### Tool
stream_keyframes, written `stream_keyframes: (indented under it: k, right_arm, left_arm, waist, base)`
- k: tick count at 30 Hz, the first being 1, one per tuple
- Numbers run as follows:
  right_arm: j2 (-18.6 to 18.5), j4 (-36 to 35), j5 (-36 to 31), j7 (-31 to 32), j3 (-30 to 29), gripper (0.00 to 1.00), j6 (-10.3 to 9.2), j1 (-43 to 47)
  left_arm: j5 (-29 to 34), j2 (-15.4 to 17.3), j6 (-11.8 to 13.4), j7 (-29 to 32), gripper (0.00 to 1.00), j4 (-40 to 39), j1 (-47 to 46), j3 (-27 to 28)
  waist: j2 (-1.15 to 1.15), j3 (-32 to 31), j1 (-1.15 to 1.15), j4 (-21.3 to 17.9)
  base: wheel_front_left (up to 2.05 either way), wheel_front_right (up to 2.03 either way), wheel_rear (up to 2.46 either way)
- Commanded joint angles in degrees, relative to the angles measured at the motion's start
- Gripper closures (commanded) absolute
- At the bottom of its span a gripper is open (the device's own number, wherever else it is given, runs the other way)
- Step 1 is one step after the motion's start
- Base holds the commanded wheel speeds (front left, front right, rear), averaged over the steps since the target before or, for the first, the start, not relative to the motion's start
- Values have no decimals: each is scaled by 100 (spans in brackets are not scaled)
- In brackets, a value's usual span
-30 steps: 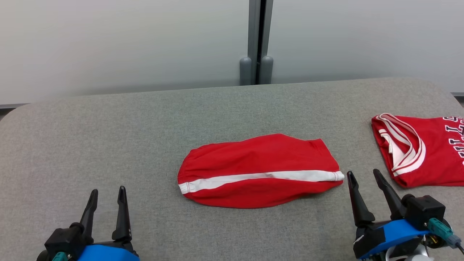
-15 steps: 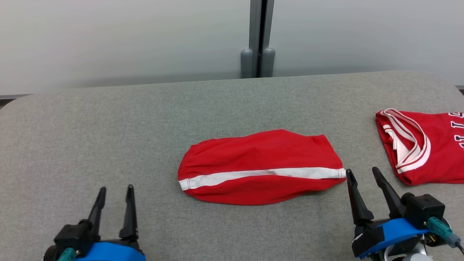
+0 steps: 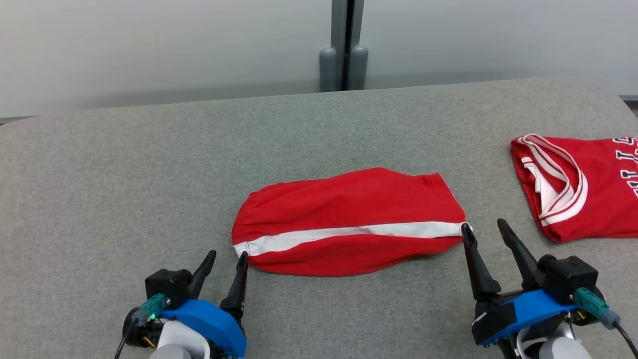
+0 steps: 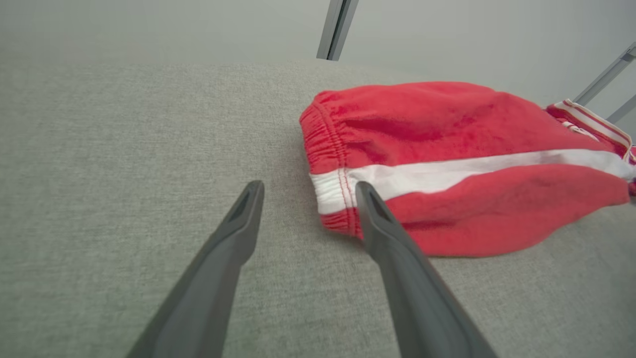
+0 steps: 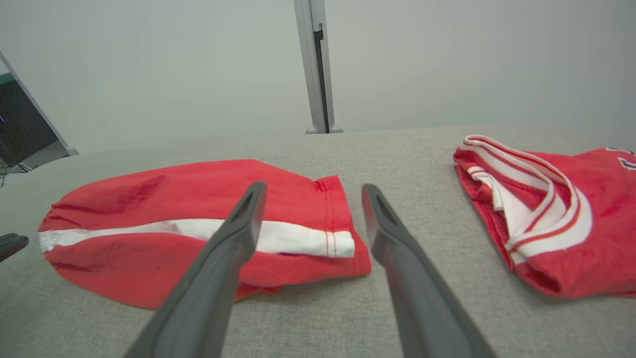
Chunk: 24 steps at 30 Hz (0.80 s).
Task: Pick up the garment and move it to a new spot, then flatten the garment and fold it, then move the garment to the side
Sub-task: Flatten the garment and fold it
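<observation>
The shorts (image 3: pixel 349 224) lie folded in the middle of the table (image 3: pixel 124 174). The left gripper (image 3: pixel 229 254) stands wide open and empty at the waistband end, the right gripper (image 3: pixel 483 224) the same at the hem end, probably so both ends can be taken together and carried aside.

One striped garment (image 3: pixel 349 222), one jersey (image 3: pixel 583 184), one grey surface (image 3: pixel 149 174), two pincers: left pincer (image 3: pixel 229 254), right pincer (image 3: pixel 483 224)
</observation>
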Motion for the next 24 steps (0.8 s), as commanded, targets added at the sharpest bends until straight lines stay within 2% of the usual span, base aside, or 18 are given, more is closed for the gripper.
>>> stream_keyframes:
  k: [1,9,10,11,12,13,14,19,24]
  right_arm:
    - [6,15,49,-38,2,0,3,-76]
    - [-2,82,54,-79,37,0,3,-141]
    - [-2,89,56,-86,41,0,3,-156]
    - [-2,94,58,-85,44,0,3,-171]
    - [-2,100,60,-90,51,0,3,-184]
    - [-8,104,55,-88,58,0,3,-191]
    - [-27,107,53,-82,65,0,3,-205]
    - [-125,76,140,155,123,0,3,-398]
    - [-70,394,187,1494,-264,0,3,-737]
  left_arm:
    - [-196,66,-15,-31,0,123,-194,-171]
    - [-813,157,-17,-110,0,553,-528,-567]
    - [-880,183,-17,-116,3,586,-562,-623]
    - [-937,216,-17,-139,20,617,-594,-666]
    - [-1005,236,-16,-161,56,641,-626,-738]
    - [-1058,251,-16,-173,84,651,-664,-817]
    - [-1119,269,-17,-197,100,662,-693,-879]
    - [-1338,377,-16,-303,100,754,-835,-1143]
    - [-1473,447,-17,-402,100,840,-899,-1352]
  waist:
    - [0,35,0,-59]
    - [0,142,0,-234]
    - [0,154,0,-248]
    - [0,168,0,-260]
    - [0,177,0,-267]
    - [0,188,0,-272]
    - [0,197,0,-273]
    - [0,219,0,-250]
    - [0,205,0,-212]
  base:
    - [0,0,0]
    - [0,0,0]
    - [0,0,0]
    - [0,0,0]
    - [0,0,0]
    - [0,0,0]
    - [0,0,0]
    - [0,0,0]
    - [0,0,0]
